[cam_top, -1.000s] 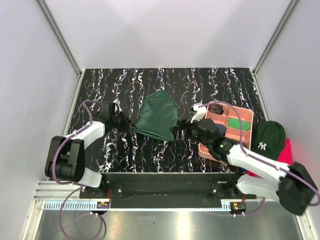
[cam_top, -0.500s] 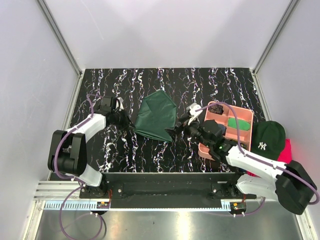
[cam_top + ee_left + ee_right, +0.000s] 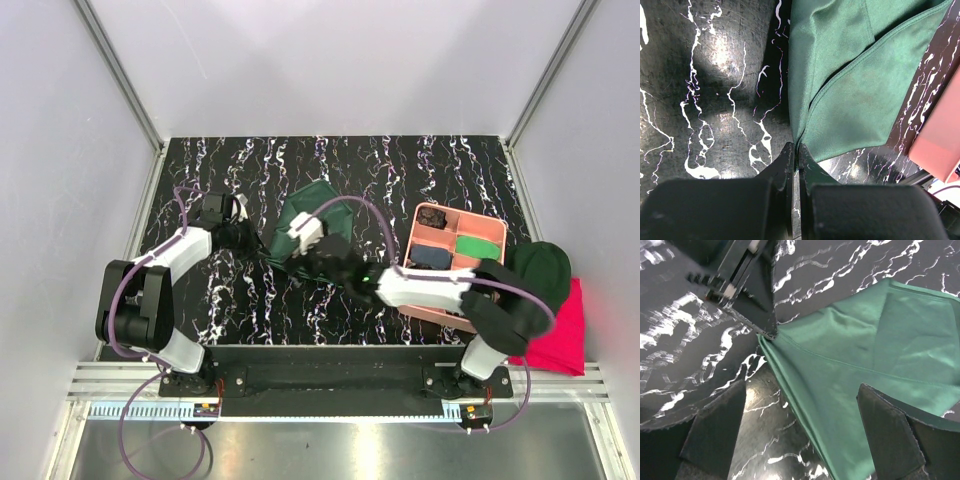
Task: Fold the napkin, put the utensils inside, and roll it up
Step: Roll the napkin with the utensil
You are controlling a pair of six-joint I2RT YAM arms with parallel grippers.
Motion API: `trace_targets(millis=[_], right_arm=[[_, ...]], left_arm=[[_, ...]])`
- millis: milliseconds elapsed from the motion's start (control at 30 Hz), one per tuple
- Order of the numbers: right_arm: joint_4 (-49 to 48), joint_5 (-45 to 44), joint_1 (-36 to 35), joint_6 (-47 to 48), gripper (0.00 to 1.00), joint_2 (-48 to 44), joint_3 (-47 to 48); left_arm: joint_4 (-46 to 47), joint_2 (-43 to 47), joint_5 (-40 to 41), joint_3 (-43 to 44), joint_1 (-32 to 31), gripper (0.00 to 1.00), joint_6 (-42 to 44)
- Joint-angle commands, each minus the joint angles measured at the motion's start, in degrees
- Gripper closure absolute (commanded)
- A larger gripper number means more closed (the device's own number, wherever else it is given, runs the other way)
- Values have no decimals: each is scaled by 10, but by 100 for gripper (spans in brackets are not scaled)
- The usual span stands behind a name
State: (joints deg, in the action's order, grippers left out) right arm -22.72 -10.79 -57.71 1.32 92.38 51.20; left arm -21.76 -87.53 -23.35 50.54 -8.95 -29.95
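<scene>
Pinching on the left: the left gripper (image 3: 797, 150) has its fingers pressed together on the near-left corner of the napkin (image 3: 850, 90), low against the table (image 3: 715, 75).
Napkin: it lies mid-table, between the two arms, dark green and bunched into overlapping layers with a hemmed flap across the top. It is not a clean, squared fold.
Right side of the cloth: the right gripper (image 3: 801, 387) hangs over the napkin's near edge with its fingers spread wide. Nothing is between them, and they are just beside the left arm's pinch.
Tray: the pink tray (image 3: 413, 235) sits to the right of the napkin, apart from it.
Utensils: I can't pick them out in any view, and none are on the cloth.
Done so far: at most a rough first fold, by my reading.
Left to do: flatten and finish the fold, lay the utensils inside, then roll. This looks like an early stage.
</scene>
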Motion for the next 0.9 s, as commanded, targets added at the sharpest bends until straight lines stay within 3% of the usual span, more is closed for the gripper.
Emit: trace_targets(millis=[0, 133, 233, 467, 667, 867], right_arm=[[52, -123, -42, 82, 1, 91, 82], [54, -219, -98, 150, 3, 176, 147], [4, -288, -115, 190, 5, 224, 151], [-115, -349, -133, 235, 17, 270, 117], [-223, -430, -142, 339, 24, 334, 110], [-252, -432, -148, 344, 33, 316, 70]], left_arm=[[8, -5, -16, 24, 4, 100, 9], [8, -6, -27, 25, 9, 100, 7], [9, -10, -35, 25, 13, 100, 4], [7, -12, -49, 27, 18, 100, 2], [7, -10, -47, 28, 23, 100, 3], [6, -5, -46, 27, 30, 100, 2]])
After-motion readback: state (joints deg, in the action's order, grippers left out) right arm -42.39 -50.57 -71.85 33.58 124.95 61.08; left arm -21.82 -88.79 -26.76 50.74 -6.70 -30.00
